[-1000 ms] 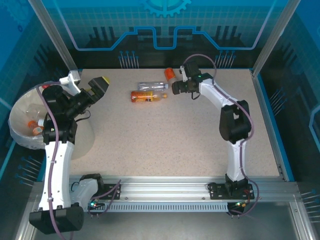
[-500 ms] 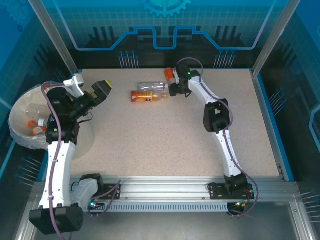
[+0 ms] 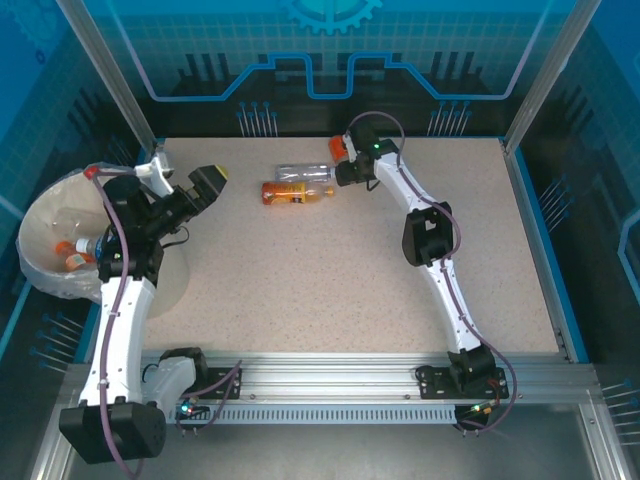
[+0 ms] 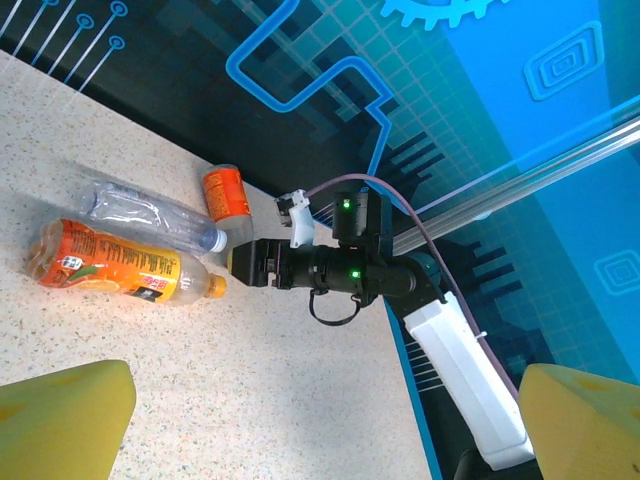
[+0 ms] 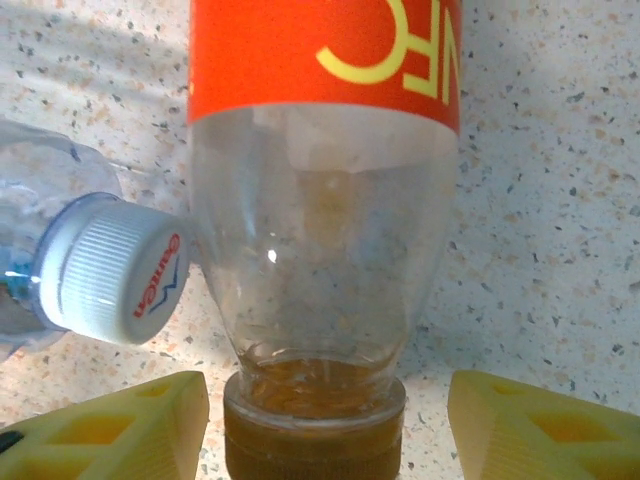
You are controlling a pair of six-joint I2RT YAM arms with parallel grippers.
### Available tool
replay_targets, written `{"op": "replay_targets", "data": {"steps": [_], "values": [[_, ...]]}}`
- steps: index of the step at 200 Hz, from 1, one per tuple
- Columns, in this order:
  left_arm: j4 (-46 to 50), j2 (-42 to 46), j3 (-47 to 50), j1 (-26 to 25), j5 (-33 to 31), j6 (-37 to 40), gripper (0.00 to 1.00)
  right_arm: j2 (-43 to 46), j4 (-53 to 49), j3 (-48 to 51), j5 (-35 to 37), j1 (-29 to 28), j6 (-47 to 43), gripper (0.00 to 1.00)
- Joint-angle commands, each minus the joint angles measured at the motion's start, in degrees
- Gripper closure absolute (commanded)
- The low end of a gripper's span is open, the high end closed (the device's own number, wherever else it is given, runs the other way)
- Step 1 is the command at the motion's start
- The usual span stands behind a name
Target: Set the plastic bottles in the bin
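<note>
Three plastic bottles lie at the table's far middle. One has an orange-red label (image 3: 338, 148) (image 5: 322, 60) and a brown cap. My right gripper (image 3: 342, 172) (image 5: 328, 405) is open, its yellow fingers (image 5: 110, 425) either side of that cap with a small gap on each side. A clear bottle (image 3: 305, 172) (image 4: 135, 208) rests its white cap (image 5: 110, 270) against the labelled one. An orange drink bottle (image 3: 297, 192) (image 4: 110, 265) lies beside them. The bin (image 3: 35, 215) stands at the left with bottles inside. My left gripper (image 3: 207, 183) (image 4: 320, 410) hangs open beside the bin, holding nothing.
The enclosure's back wall (image 3: 320, 110) runs just behind the bottles. A blue edge strip (image 3: 545, 240) borders the table on the right. The right arm (image 4: 350, 270) stretches across the far side of the table towards the bottles.
My right gripper has moved left and back onto the orange-labelled bottle's cap end and its jaws have narrowed. The left arm has shifted slightly right, its gripper staying open.
</note>
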State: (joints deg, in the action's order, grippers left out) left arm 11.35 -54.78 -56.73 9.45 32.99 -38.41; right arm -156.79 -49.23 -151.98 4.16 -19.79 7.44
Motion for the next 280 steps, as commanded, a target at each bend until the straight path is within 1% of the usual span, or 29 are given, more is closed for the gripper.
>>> {"op": "replay_targets", "data": {"steps": [1,18,86,111,135,157,183,212,227,247,280], "values": [[-1.25,-0.88,0.83,-0.49,-1.08,2.33,0.01,-1.47,-0.28,-2.42,-1.12,0.81,0.16,0.36],[-1.31,-1.67,0.66,-0.49,-1.15,2.58,0.01,-1.57,-1.25,-2.36,-1.86,0.89,0.20,0.39],[-1.05,-2.53,1.22,-0.49,-1.66,3.16,0.01,-1.94,-3.06,-2.55,-2.89,1.42,1.02,0.45],[-0.98,-2.52,1.53,-0.49,-2.18,3.30,0.01,-2.20,-3.15,-3.01,-3.20,1.40,0.90,0.49],[-0.92,-2.87,1.53,-0.49,-2.22,3.14,0.01,-1.88,-3.24,-2.75,-2.00,1.42,0.89,0.56],[-0.96,-2.96,1.29,-0.49,-1.96,2.96,0.01,0.44,-2.48,1.10,-2.32,1.43,0.34,0.59],[-0.87,-2.87,0.92,-0.57,-1.53,2.44,0.01,7.47,1.13,12.03,-2.75,1.38,0.11,0.61],[-1.15,-3.00,0.74,-2.40,-1.30,1.65,0.01,19.28,7.25,28.06,-2.63,1.09,0.60,0.62],[-1.29,-3.51,0.74,-4.79,-1.79,1.48,0.01,26.42,10.50,37.11,-3.09,0.90,1.36,0.63],[-1.51,-4.78,0.89,-9.21,-3.05,1.07,0.01,34.72,14.46,49.08,-3.51,0.31,2.26,0.63],[-1.70,-8.60,2.24,-17.11,-7.86,-1.53,0.01,47.31,18.91,66.49,-4.06,-1.02,3.90,0.64]]}}
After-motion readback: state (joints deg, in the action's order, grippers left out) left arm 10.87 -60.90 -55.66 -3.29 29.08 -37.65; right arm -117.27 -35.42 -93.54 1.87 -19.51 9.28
